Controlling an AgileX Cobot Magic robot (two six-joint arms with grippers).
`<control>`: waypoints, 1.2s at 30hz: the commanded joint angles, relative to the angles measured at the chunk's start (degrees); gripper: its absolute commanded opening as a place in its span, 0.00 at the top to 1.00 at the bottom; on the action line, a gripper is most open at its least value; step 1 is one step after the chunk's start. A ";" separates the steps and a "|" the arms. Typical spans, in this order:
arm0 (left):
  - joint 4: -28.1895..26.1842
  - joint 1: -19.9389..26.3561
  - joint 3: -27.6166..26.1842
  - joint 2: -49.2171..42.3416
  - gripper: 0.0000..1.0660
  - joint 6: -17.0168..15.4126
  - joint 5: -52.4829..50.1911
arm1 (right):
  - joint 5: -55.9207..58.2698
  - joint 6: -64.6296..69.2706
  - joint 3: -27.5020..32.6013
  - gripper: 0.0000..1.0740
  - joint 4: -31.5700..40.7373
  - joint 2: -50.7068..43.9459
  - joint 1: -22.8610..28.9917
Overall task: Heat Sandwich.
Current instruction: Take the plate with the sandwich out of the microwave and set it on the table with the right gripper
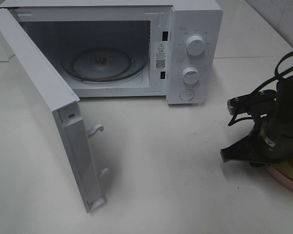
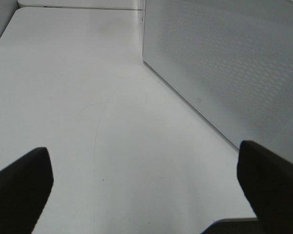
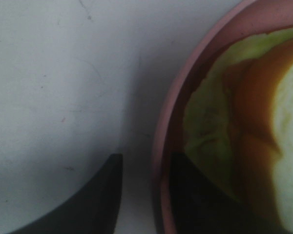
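Sandwich (image 3: 244, 122) lies flat on pink plate (image 3: 162, 146).

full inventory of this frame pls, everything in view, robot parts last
white microwave oven: 1, white, back of the table, cavity empty.
microwave door: 1, white, swung wide open toward the front left; two latch hooks on its edge.
round glass turntable: 1, clear, inside the cavity.
round control knobs: 2, white, stacked on the right panel, round button below.
round pink plate: 1, pink, front right table edge, mostly hidden by the arm.
sandwich: 1, white bread, tan-brown crust, pale green-yellow filling, on the plate.
white table: 1, white.
left gripper: 1, black, open, over bare table beside the door.
right gripper: 1, black, fingers straddling the plate rim; not visibly clamped.
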 commanded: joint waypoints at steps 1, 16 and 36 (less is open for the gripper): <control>-0.11 0.17 0.11 -0.29 0.09 0.06 -0.52 | 0.23 -1.43 -0.29 0.57 1.09 -0.06 -0.29; -0.11 0.17 0.11 -0.29 0.09 0.06 -0.52 | 1.78 -14.21 -0.29 0.25 3.38 -0.11 -0.23; -0.11 0.17 0.11 -0.29 0.09 0.06 -0.52 | 10.14 -37.41 -0.29 0.30 21.49 -15.93 -0.23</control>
